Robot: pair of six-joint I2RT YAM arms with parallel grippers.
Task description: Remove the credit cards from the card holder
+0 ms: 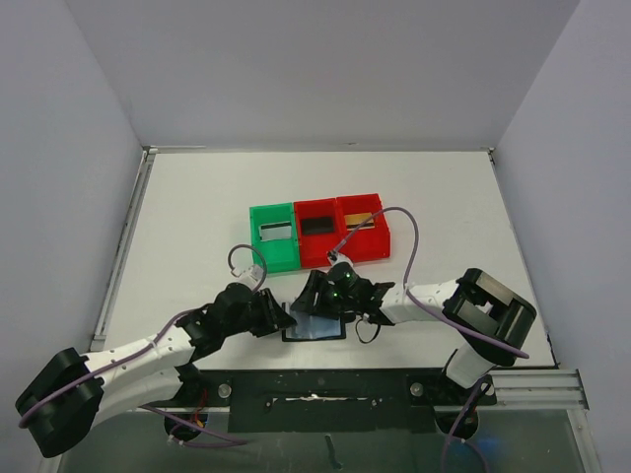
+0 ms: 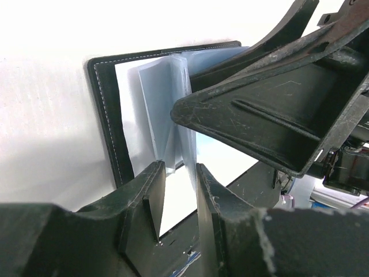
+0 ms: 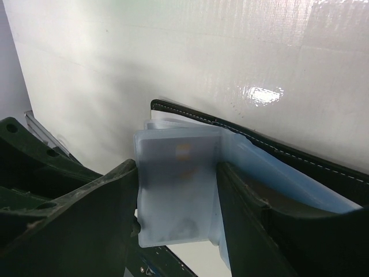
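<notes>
The black card holder (image 1: 317,331) lies open on the table at the near edge, its frosted blue pocket sleeves (image 2: 164,109) standing up. My right gripper (image 1: 317,300) spans one sleeve across its width and is closing on it (image 3: 176,173). A greyish card with a gold chip (image 3: 180,190) shows inside that sleeve. My left gripper (image 1: 282,317) is narrowly open (image 2: 177,173), with the lower ends of the fanned sleeves between its tips. The holder's stitched edge shows in both wrist views (image 2: 106,115) (image 3: 277,151).
Three bins stand side by side behind the holder. The green bin (image 1: 258,246) holds a silvery-grey card (image 1: 275,233). The middle red bin (image 1: 315,254) holds a black card (image 1: 317,226). The right red bin (image 1: 380,241) holds a gold card (image 1: 357,218). Grey walls enclose the table.
</notes>
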